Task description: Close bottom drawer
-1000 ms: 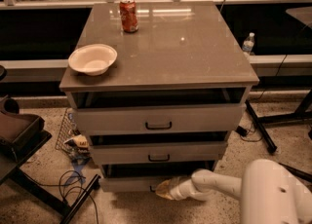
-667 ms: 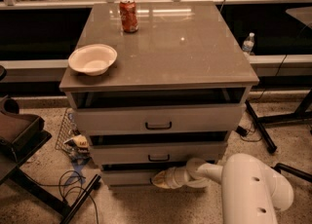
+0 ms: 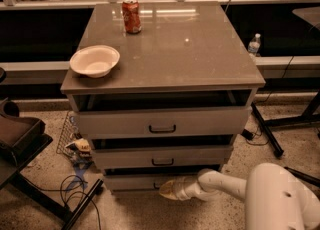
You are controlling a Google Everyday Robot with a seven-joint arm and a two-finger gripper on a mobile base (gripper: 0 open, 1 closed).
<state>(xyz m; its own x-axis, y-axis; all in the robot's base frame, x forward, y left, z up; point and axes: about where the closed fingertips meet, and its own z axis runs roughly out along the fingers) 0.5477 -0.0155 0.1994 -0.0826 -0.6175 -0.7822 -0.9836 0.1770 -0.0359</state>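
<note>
The bottom drawer (image 3: 135,181) is the lowest grey front of the cabinet, standing slightly out under the middle drawer (image 3: 165,157). Its handle is partly hidden behind my gripper. My gripper (image 3: 167,190) sits at the end of the white arm (image 3: 220,184), low near the floor, just in front of the middle of the bottom drawer's front. The top drawer (image 3: 162,122) shows a larger black handle and also stands a little open.
A white bowl (image 3: 95,60) and a red soda can (image 3: 131,15) stand on the cabinet top (image 3: 190,49). Cables and clutter (image 3: 77,149) lie on the floor at the left, beside a dark chair (image 3: 17,134). A water bottle (image 3: 254,44) stands at the right.
My arm has barely moved. The gripper is still near the bottom drawer's middle, just in front of it. The drawer looks pushed further in.
</note>
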